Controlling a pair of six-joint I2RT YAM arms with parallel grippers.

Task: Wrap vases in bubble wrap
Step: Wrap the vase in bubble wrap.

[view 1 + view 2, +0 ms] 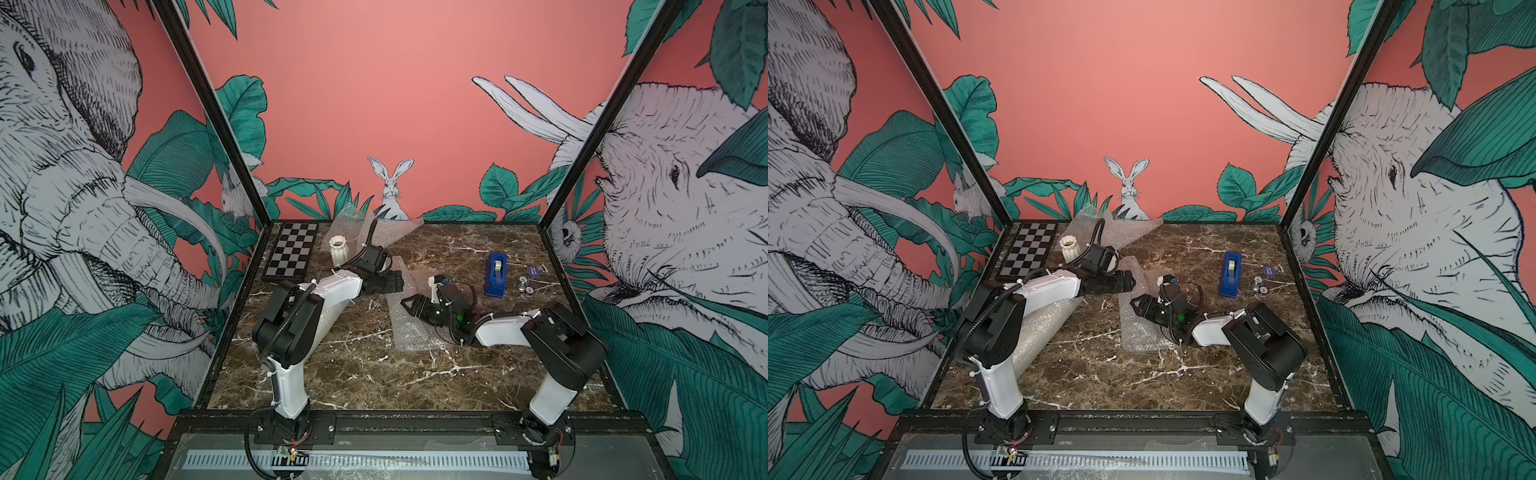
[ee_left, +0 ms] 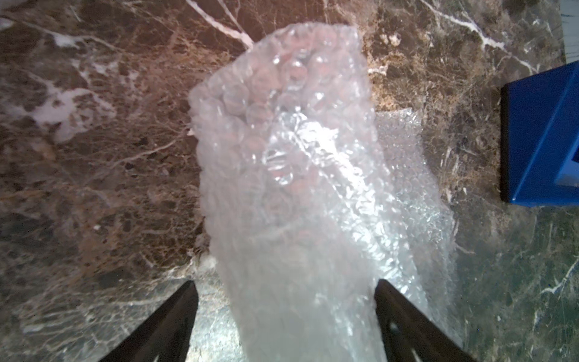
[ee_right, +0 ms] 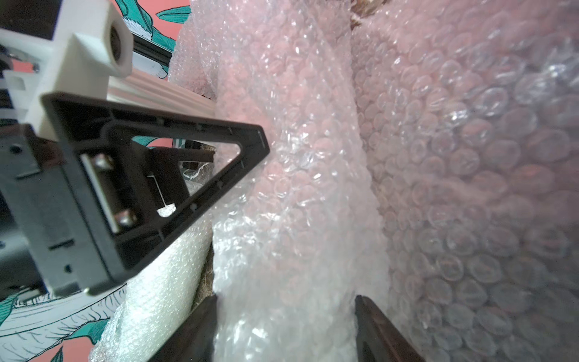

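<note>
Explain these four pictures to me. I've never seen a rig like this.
Two robot arms, left arm and right arm, work at a marble table. Two pictures look down from two overhead cameras; the others come from wrist cameras. On the table: a chequered board, an upright white vase, a blue tape dispenser, loose bubble wrap sheets. The left gripper has its jaws open around a bubble-wrap roll; the right gripper flanks such a roll too, grip unclear.

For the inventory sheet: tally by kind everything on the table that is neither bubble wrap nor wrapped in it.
Bare white vase: 1
Blue tape dispenser: 1
Chequered board: 1
Purple disc: 1
Small silver round pieces: 3
Total: 7
</note>
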